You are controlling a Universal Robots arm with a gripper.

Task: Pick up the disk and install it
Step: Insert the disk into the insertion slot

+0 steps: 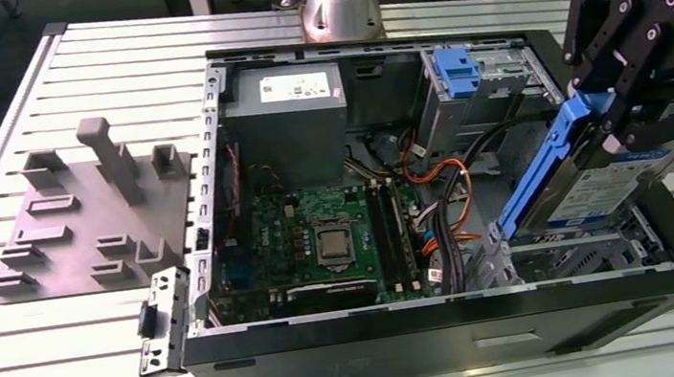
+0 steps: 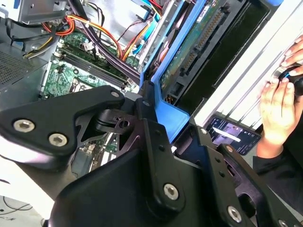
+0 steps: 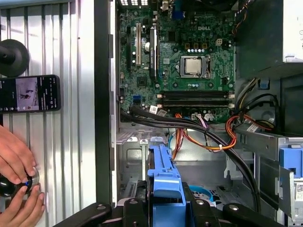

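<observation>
My gripper (image 1: 633, 125) is shut on the disk (image 1: 593, 198), a silver-grey drive with a white-and-blue label and blue rails. I hold it tilted, lower end down, just above the metal drive bay (image 1: 573, 258) in the near corner of the open computer case (image 1: 457, 323), at the exterior view's right. In the second wrist view the disk (image 2: 199, 45) shows its green circuit side and a blue rail running out from between the black fingers (image 2: 154, 142). The first wrist view has the blue rail end of the disk (image 3: 163, 176) sticking out of the gripper (image 3: 163, 210) over the case floor.
Inside the case lie a motherboard (image 1: 317, 239), orange and black cables (image 1: 440, 185), a grey power supply (image 1: 288, 103) and a blue-tabbed bay (image 1: 458, 72). A grey fixture block (image 1: 83, 215) sits at the exterior view's left. A person's hands (image 3: 16, 184) and a phone (image 3: 29, 93) are beside the case.
</observation>
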